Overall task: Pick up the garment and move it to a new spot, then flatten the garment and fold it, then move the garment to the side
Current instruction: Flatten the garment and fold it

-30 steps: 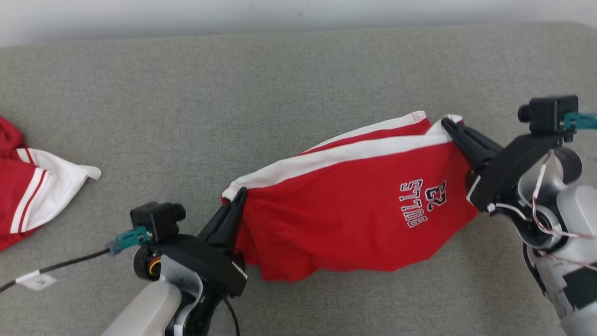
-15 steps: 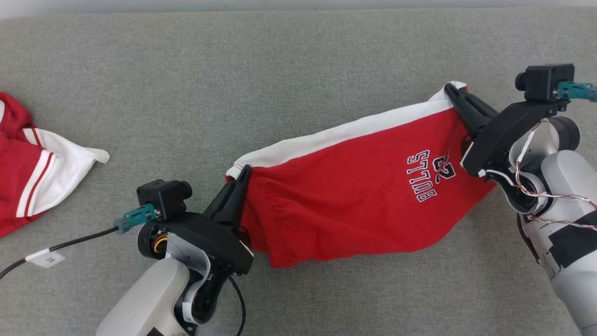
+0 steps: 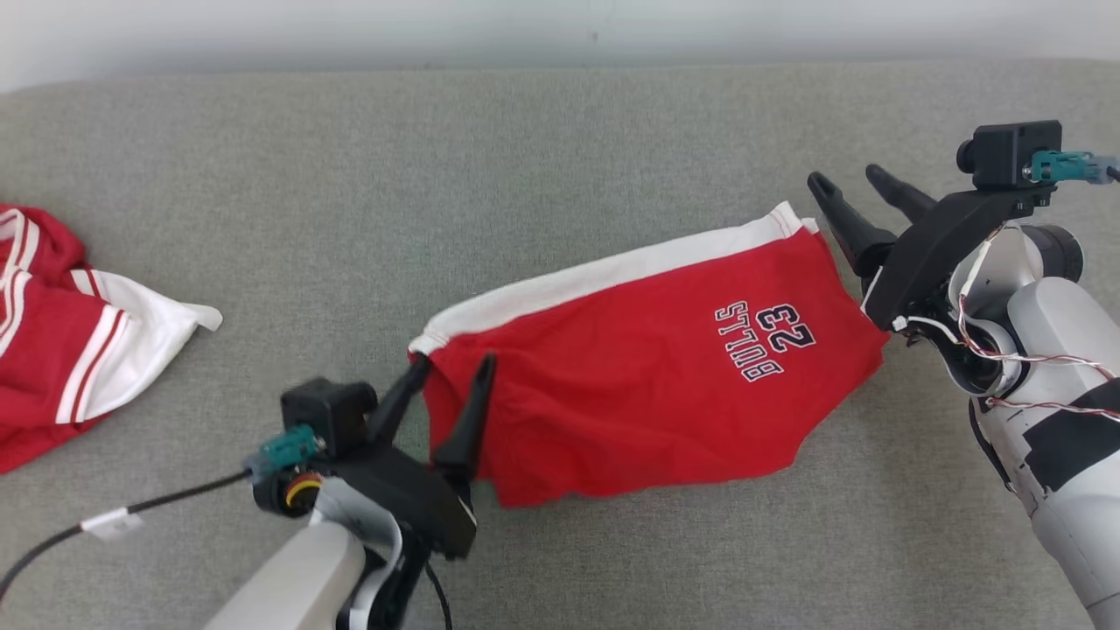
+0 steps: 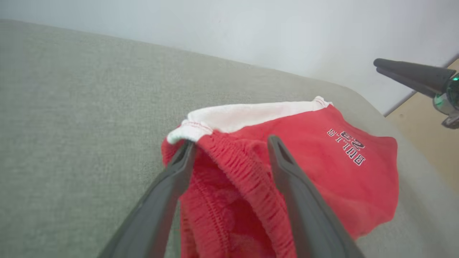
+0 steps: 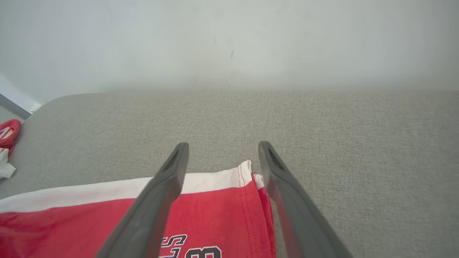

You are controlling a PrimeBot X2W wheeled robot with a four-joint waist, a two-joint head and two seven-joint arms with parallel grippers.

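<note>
Grey cushion (image 3: 437, 175): shorts (image 3: 630, 376), another garment (image 3: 61, 350)

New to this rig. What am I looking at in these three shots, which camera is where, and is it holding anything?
It is a wheeled two-armed robot. The wide shot comes from its head camera, looking down on a grey padded surface. The other two come from cameras on each wrist, looking along that arm's two dark fingers. Red shorts with a white stripe and a BULLS 23 print lie spread in the middle; a second red-and-white garment lies at the robot's far left. Both sets of jaws stand open and hold nothing: the left jaws straddle the shorts' gathered end, the right jaws hover at the opposite corner.
</note>
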